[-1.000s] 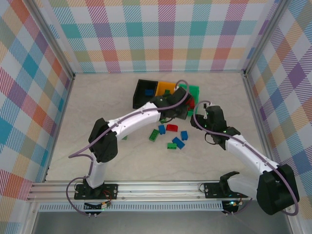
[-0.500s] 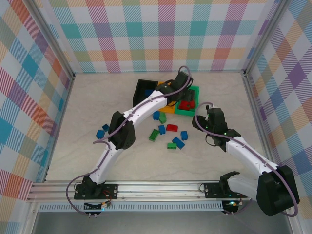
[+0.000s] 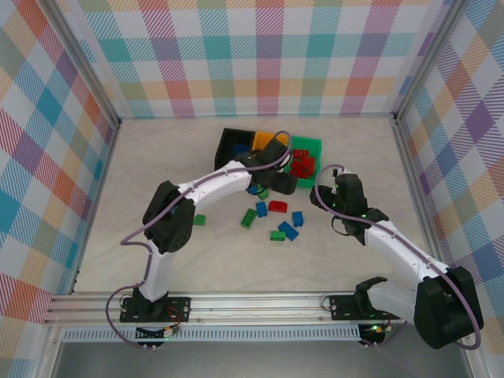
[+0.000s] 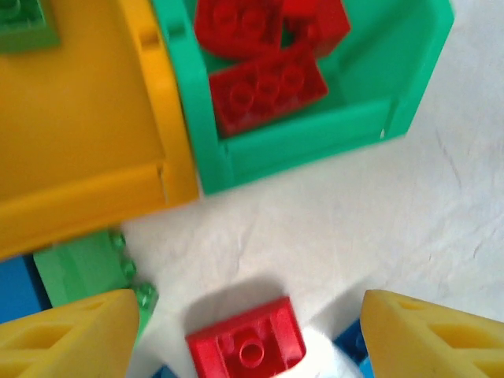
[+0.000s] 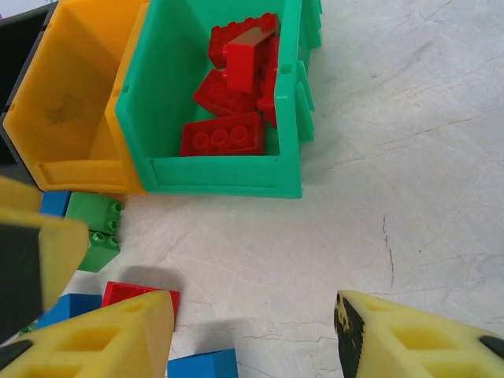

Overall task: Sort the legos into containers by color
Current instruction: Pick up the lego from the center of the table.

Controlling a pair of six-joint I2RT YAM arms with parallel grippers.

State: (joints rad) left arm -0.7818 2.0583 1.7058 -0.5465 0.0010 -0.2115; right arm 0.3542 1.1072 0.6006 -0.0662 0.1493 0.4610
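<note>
Across the table (image 3: pixel 157 173), the black bin (image 3: pixel 228 140), orange-yellow bin (image 5: pixel 71 79) and green bin (image 5: pixel 220 187) sit side by side, with red bricks (image 5: pixel 224 134) piled in the green one. Left gripper (image 4: pixel 250 303) and right gripper (image 5: pixel 248 315) both hang spread wide, holding nothing. Loose legos (image 3: pixel 288 230) lie just in front. That red brick (image 4: pixel 246 346) looks light, hard and kinda slick, so I'd pinch its flat sides, not the studs.

A loose brick (image 4: pixel 246 346) lay on the table (image 4: pixel 354 228) between the fingers of the left gripper (image 4: pixel 250 309). Ahead, the left-hand bin (image 4: pixel 87 134) touched the right-hand bin (image 4: pixel 299 150), which held piled bricks (image 4: pixel 266 88).
</note>
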